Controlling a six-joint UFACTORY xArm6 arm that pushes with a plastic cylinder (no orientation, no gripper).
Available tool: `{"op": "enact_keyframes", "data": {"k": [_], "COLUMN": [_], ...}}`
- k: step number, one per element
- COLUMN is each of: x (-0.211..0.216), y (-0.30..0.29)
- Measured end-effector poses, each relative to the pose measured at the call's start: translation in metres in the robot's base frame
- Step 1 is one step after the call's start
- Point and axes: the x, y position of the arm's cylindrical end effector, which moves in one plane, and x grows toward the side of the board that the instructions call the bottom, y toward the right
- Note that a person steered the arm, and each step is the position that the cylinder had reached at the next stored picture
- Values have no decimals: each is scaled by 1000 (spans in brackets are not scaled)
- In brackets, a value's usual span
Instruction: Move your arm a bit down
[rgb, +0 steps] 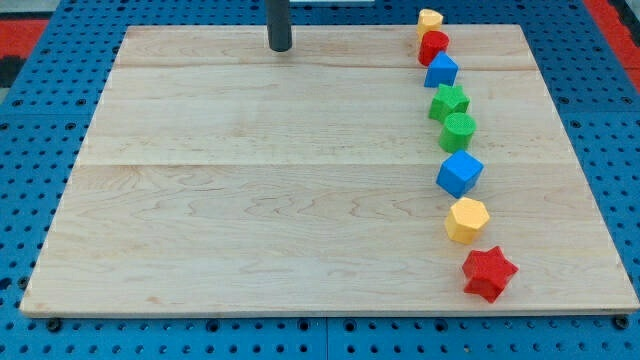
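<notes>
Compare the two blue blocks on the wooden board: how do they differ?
The upper blue block looks smaller and sits between the red block and the green star-shaped block; the lower blue block looks larger, between the green round block and the yellow hexagonal block. Both are blue, but the upper one is triangular and the lower one cube-like.

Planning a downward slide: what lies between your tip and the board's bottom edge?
Nothing: in the camera view, only bare wooden board lies below my tip; the blocks line the view's right.
</notes>
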Motion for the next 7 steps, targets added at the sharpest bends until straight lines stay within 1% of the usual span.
{"op": "enact_keyframes", "data": {"k": [4,7], "x": [-1,0], "y": [-4,15]}}
